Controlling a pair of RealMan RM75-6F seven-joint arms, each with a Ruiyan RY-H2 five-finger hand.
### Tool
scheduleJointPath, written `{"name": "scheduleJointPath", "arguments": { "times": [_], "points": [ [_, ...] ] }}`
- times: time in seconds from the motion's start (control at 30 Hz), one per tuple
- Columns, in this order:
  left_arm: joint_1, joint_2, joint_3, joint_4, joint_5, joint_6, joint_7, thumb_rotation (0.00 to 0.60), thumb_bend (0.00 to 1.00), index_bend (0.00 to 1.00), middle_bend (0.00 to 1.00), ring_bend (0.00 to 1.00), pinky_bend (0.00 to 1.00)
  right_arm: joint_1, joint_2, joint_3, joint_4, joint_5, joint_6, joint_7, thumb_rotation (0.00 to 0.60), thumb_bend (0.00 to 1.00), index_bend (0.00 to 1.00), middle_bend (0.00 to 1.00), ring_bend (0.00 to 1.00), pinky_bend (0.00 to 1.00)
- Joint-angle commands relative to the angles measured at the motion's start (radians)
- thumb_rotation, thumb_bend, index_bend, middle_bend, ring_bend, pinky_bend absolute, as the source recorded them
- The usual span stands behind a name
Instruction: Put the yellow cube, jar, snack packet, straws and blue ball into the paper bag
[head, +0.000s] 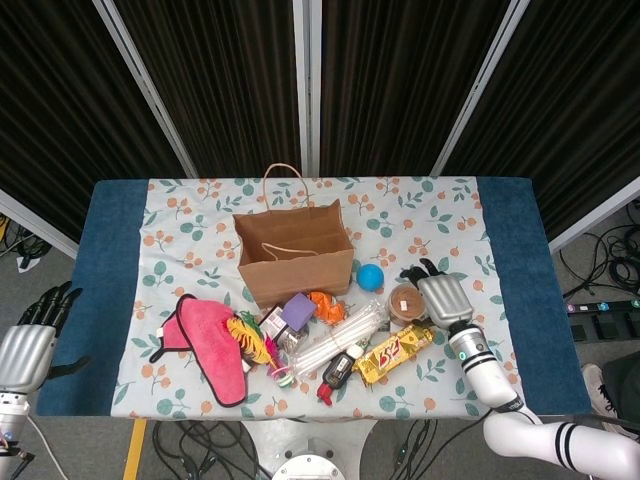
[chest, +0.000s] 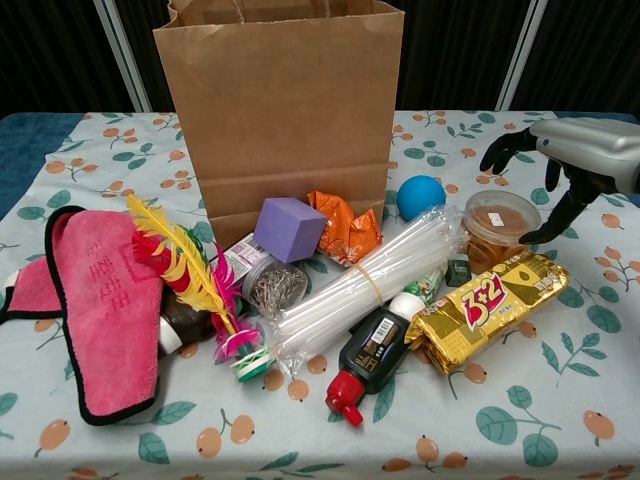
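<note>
Right hand (chest: 560, 165) hovers just above and to the right of the jar (chest: 501, 228), fingers spread, holding nothing; in the head view its dark fingertips sit at the jar's far-right edge, contact unclear. Left hand (head: 32, 340) is off the bench (head: 510, 215) at its near-left corner, fingers apart, nothing in it. Paper bag (chest: 280, 110) stands upright and open mid-bench on the floral cloth (head: 420, 210), handles up. Blue ball (chest: 421, 196) lies just right of the bag's base, beside the jar. Straws (chest: 370, 280) are a clear-wrapped bundle lying diagonally in front of the bag, one end close to the jar, other end by the feather toy (chest: 190, 275). Snack packet (chest: 488, 308), gold wrapper, lies in front of the jar, touching or nearly so. Purple cube (chest: 290, 228) rests against the bag front on top of the clutter, orange wrapper (chest: 345, 228) just to its right. Dark bottle with red cap (chest: 368, 355) lies under the straws' near side. Pink cloth (chest: 105, 310) lies at the left end of the pile. Can't pick out a yellow cube in either view.
</note>
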Motion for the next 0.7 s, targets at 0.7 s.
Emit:
{"name": "scheduleJointPath", "arguments": {
  "times": [0.7],
  "points": [
    [0.002, -0.001, 0.000, 0.014, -0.007, -0.004, -0.012, 0.600, 0.10, 0.08, 0.14, 0.06, 0.19, 0.046, -0.041, -0.004, 0.046, 0.095, -0.052, -0.051, 0.600, 0.00, 0.23, 0.25, 0.09, 0.39]
  ]
}}
